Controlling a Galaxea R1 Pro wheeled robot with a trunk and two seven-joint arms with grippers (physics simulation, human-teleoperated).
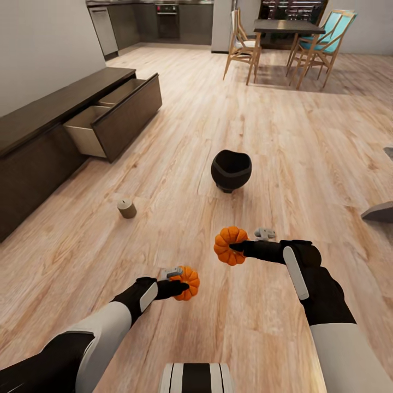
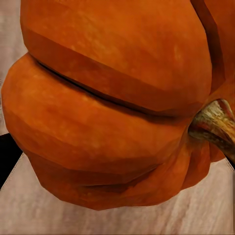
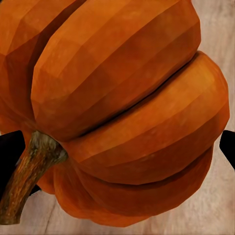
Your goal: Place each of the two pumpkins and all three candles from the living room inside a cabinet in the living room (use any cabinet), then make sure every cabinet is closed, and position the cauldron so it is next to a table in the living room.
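Note:
Each of my grippers holds an orange ribbed pumpkin above the wooden floor. My left gripper [image 1: 183, 282] is shut on one pumpkin [image 1: 189, 283] [image 2: 112, 112], low in the head view. To its right and a little farther out, my right gripper [image 1: 236, 246] is shut on the other pumpkin [image 1: 230, 245] [image 3: 122, 107]. A tan candle [image 1: 126, 208] stands on the floor to the left. The black cauldron [image 1: 231, 170] sits on the floor ahead, beyond the right pumpkin. The long dark-brown cabinet [image 1: 54, 117] runs along the left wall with one wide drawer pulled open, its pale inside showing.
A dark dining table [image 1: 288, 26] with wooden chairs [image 1: 242, 46] stands at the far end, and dark kitchen cupboards [image 1: 158, 22] line the back wall. A grey object [image 1: 380, 212] juts in at the right edge. Wooden floor [image 1: 305, 153] stretches between cabinet and cauldron.

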